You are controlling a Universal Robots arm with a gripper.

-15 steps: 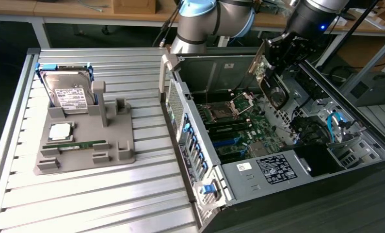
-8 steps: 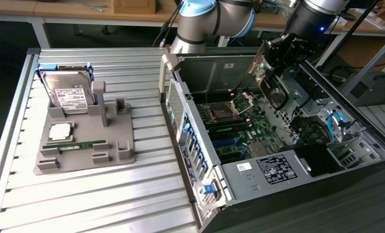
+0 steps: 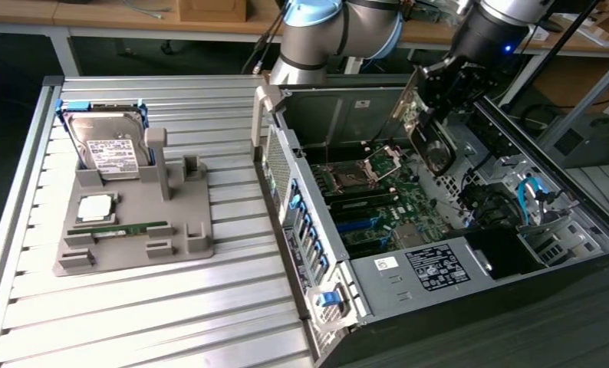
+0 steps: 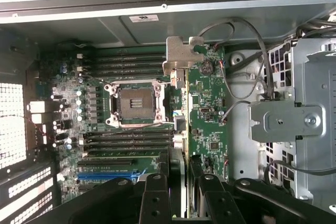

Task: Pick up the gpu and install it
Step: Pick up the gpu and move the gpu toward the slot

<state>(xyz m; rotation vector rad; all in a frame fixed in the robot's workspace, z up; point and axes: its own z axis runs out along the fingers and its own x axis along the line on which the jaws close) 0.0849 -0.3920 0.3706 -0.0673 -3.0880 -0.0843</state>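
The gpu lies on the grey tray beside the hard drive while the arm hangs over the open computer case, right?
Not on the tray: the exterior view shows the gpu clamped in the gripper, above the open computer case.

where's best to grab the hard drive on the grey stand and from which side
Probably its upper end, coming down from above. The hard drive stands tilted on the grey stand, label face showing, with its lower end seated in the holder. That leaves the top end exposed for a pinch across its thin body.
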